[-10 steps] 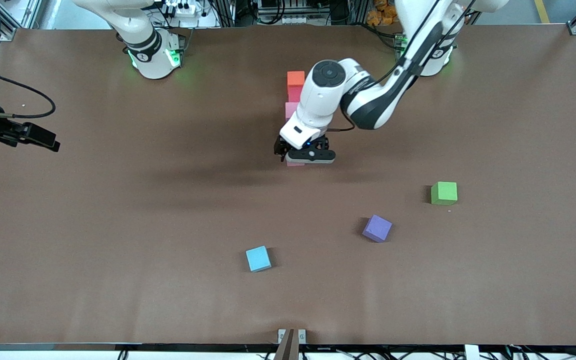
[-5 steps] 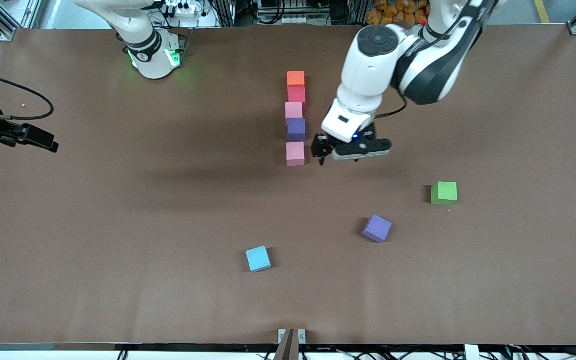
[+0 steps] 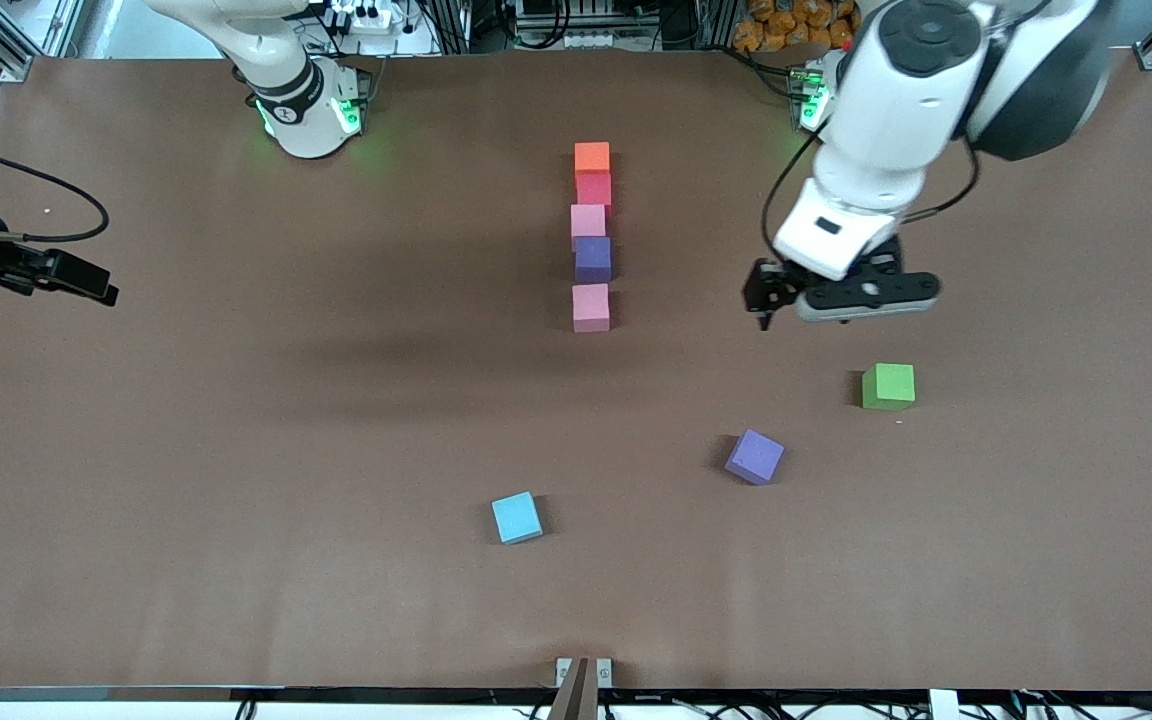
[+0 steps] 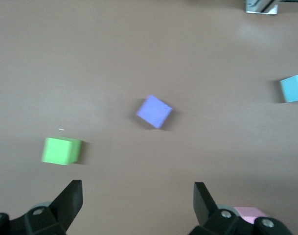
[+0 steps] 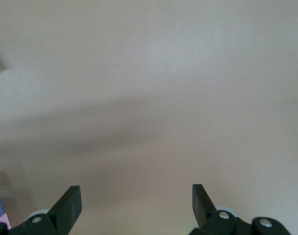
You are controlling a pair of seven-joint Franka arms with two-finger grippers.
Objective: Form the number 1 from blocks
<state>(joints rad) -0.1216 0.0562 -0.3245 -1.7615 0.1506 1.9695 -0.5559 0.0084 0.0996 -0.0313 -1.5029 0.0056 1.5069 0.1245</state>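
Five blocks lie in a line running toward the front camera: orange (image 3: 592,157), red (image 3: 594,188), pink (image 3: 588,220), dark purple (image 3: 593,259), then another pink block (image 3: 591,307) after a small gap. My left gripper (image 3: 768,300) hangs open and empty over bare table, beside the line toward the left arm's end. In the left wrist view its open gripper (image 4: 138,197) has that last pink block (image 4: 249,213) at the edge. My right gripper (image 5: 135,199) waits open and empty over the right arm's end of the table (image 3: 61,272).
Three loose cubes lie nearer the front camera: green (image 3: 888,386) (image 4: 60,151), light purple (image 3: 755,457) (image 4: 154,111) and light blue (image 3: 517,517) (image 4: 293,88). The brown table (image 3: 236,450) ends in metal brackets at its corners.
My left gripper has risen off the last pink block and swung toward the left arm's end of the table, leaving the block in line. The right arm has barely moved.
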